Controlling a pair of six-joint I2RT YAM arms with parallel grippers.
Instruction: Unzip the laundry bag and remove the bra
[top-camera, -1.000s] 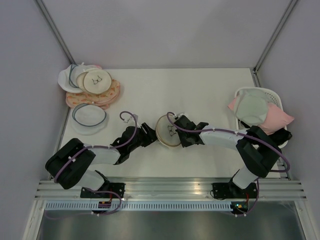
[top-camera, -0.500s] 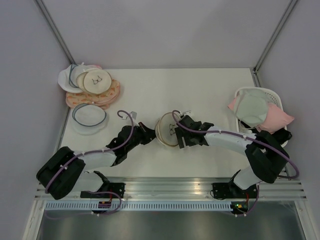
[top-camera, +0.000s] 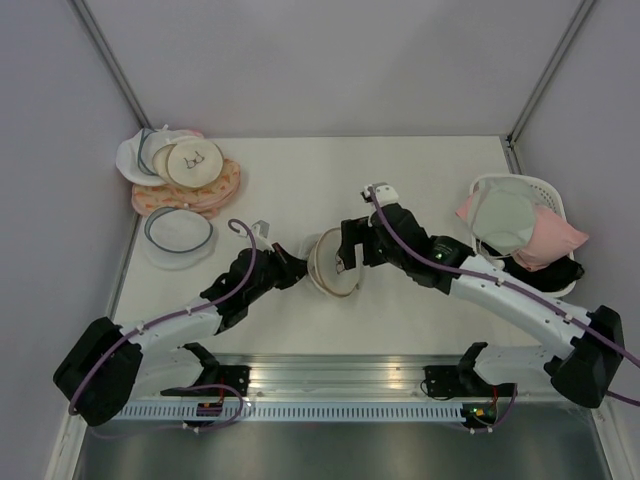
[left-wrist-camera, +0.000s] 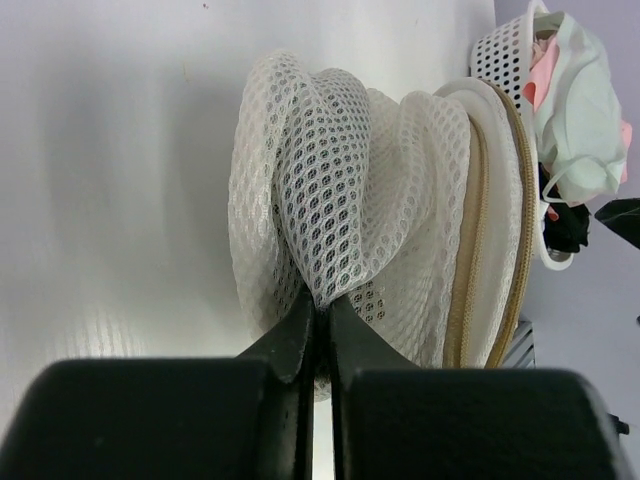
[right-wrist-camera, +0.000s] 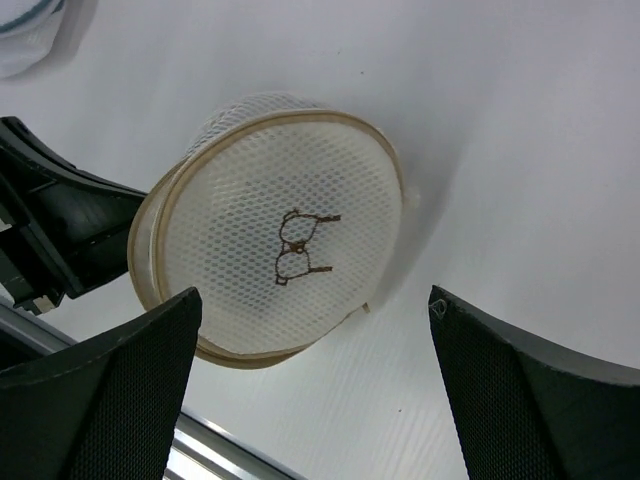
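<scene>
Left wrist: left fingers (left-wrist-camera: 288, 340) pinch laundry bag (left-wrist-camera: 340, 200) mesh, zipper rim (left-wrist-camera: 522, 200) upright.

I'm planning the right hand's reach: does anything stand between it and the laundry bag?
Nothing visible does. The open right hand directly faces the printed side of the laundry bag; the left hand pinches its mesh on the opposite side.

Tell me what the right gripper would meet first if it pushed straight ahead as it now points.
Most likely the laundry bag. Its printed face sits centred ahead of the right gripper, between its open fingers, while the left gripper pinches its mesh. Depth is unclear.
</scene>
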